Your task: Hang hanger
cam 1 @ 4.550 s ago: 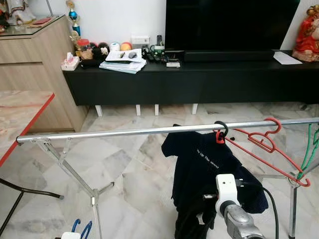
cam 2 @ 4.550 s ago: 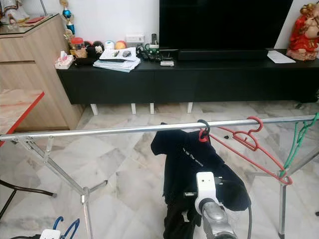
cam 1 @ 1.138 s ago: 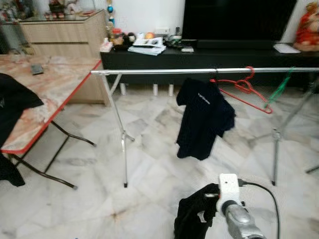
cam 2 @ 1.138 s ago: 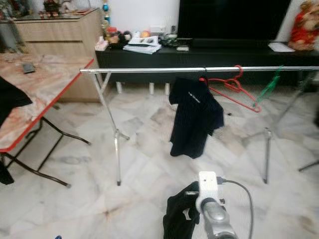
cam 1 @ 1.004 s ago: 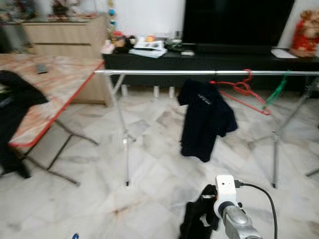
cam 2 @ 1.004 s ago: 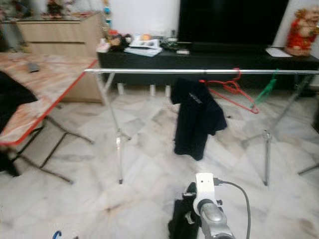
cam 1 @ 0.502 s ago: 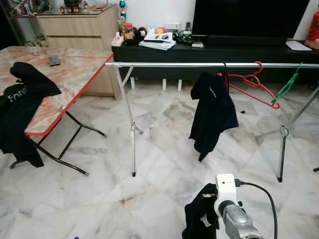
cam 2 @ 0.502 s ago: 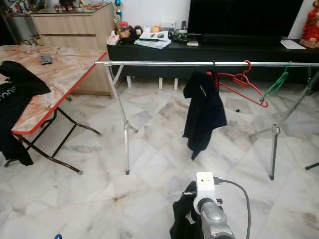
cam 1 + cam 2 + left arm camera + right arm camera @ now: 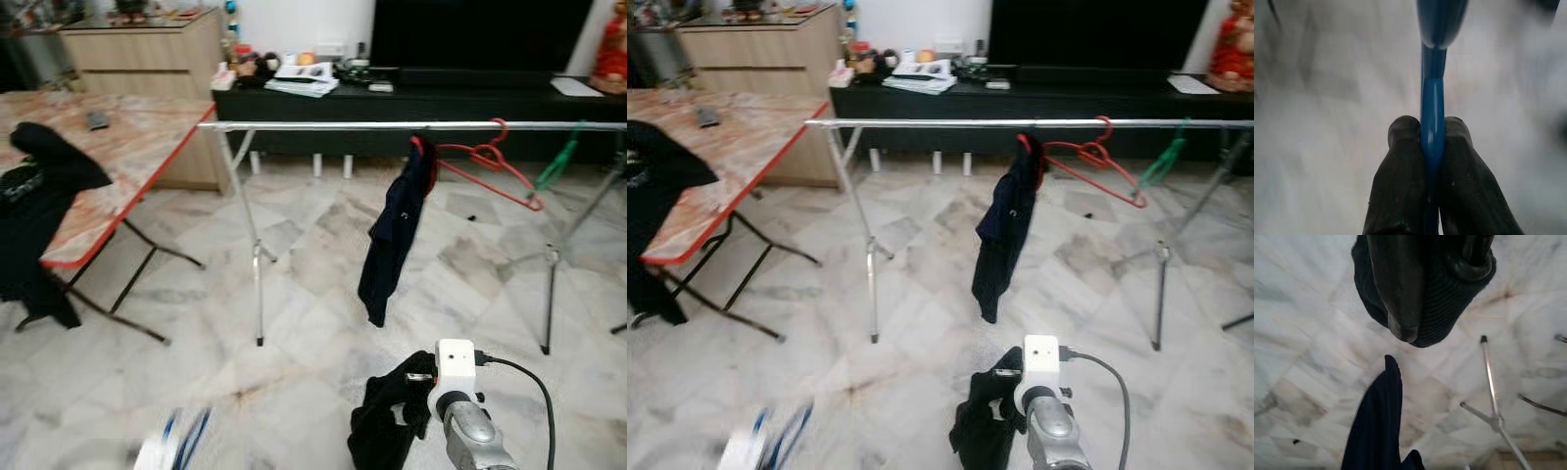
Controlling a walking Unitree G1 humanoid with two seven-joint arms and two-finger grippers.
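1. Clothes rail (image 9: 323,125) across upper middle of head views, on metal legs over marble floor (image 9: 294,284).
2. On rail, right of centre: dark shirt (image 9: 394,235) on a hanger, edge-on. Beside it a red hanger (image 9: 487,168) and, further right, a green hanger (image 9: 555,162).
3. Left gripper (image 9: 1432,128) clamped tight on blue hanger (image 9: 1433,112); both fingers (image 9: 1400,166) pressed against the blue bar in wrist view. In head view, blue hanger at lower left of frame, blurred, low above floor, well apart from rail.
4. Right gripper (image 9: 1437,289) wrapped in dark cloth (image 9: 387,423), lower middle-right of head views; right arm (image 9: 468,421) with white wrist block and cable behind it. Dark cloth bunched around the fingers in wrist view, so apparently gripped; exact finger gap hidden by fabric.
5. Folding table (image 9: 118,166) with red edge at upper left, black garment (image 9: 39,211) draped over its near end. Low black cabinet (image 9: 411,113) behind rail.
6. Progress, judged: one shirt already hung. Blue hanger not yet on rail. Left to do, likely: approach rail, raise left arm, hook blue hanger over bare section left of dark shirt.
7. Risk, judged: rail stands well away from blue hanger; thin hook needs careful alignment.
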